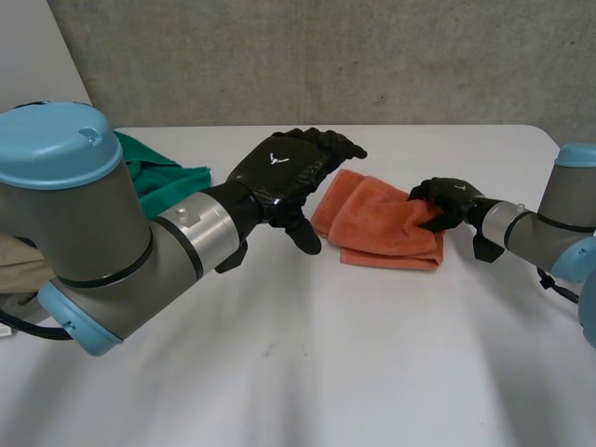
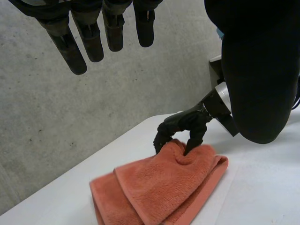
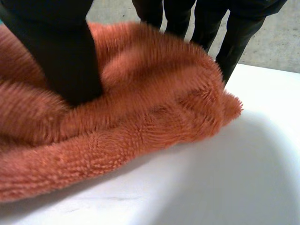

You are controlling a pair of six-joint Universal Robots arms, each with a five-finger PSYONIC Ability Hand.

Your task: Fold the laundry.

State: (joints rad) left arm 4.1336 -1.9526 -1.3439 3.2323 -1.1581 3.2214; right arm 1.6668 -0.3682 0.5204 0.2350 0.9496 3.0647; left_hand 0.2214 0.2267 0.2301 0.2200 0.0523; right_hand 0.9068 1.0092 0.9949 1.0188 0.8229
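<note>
a: where is the orange towel (image 1: 382, 223) found?
b: it is laid folded on the white table (image 1: 326, 354), between the two hands.
a: how is the right hand (image 1: 445, 200) seen?
b: its fingers and thumb are closed on the towel's edge at the end nearer the right arm, and the pile is bunched up there.
a: and the left hand (image 1: 279, 172)?
b: it is held above the table at the towel's other end, fingers loosely straight, nothing grasped. a green cloth (image 1: 163, 177) is seen behind the left arm, apart from the towel.
</note>
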